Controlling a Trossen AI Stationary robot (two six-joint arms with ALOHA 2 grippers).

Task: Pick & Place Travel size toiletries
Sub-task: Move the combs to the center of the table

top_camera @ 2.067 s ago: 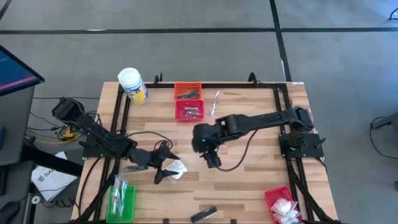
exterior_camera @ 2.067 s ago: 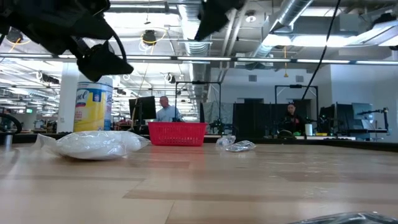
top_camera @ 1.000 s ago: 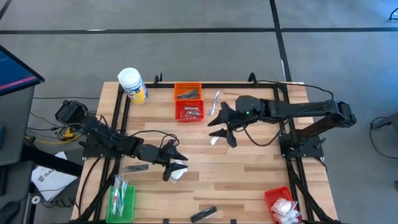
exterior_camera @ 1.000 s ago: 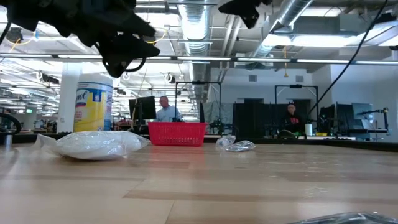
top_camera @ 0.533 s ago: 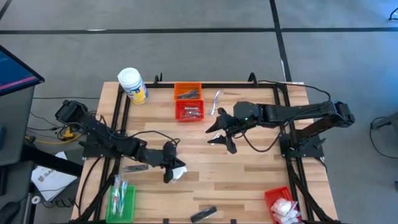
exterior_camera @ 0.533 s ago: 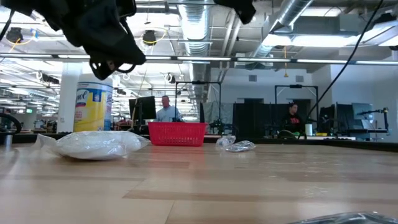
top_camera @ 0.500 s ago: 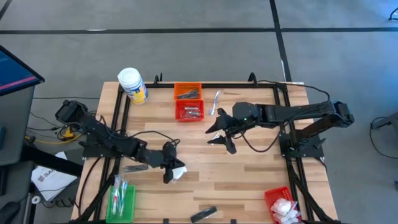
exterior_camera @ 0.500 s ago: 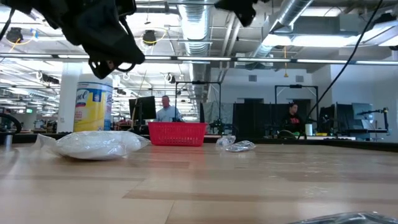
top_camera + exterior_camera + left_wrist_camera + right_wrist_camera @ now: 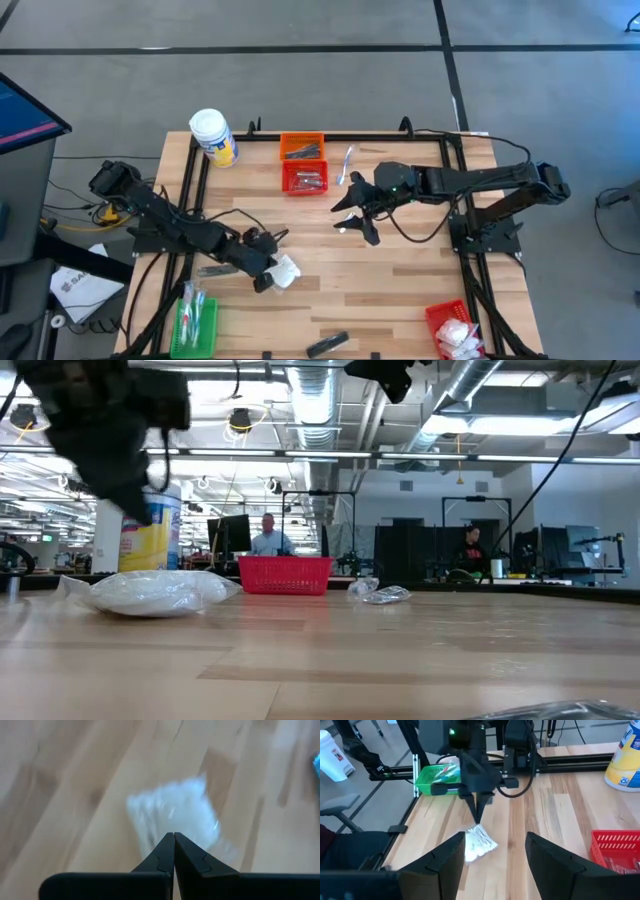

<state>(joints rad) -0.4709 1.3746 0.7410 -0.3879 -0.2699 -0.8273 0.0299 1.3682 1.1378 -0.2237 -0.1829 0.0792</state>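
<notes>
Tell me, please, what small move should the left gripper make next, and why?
Probably open the fingers again and come down around the white packet. The left gripper is shut with nothing between its fingers, tips above the packet, which lies on the table.

You have a pale wood table (image 9: pixel 400 280) with darker planks striping it; the white jar (image 9: pixel 212 136) wears a yellow label with blue print; an orange basket (image 9: pixel 302 147) sits beside a red basket (image 9: pixel 304 178), another red basket (image 9: pixel 448 325) holds white packets (image 9: pixel 457 335), and the green basket (image 9: pixel 197 322) is bright; your arms are black; the packet (image 9: pixel 284 271) is white.
</notes>
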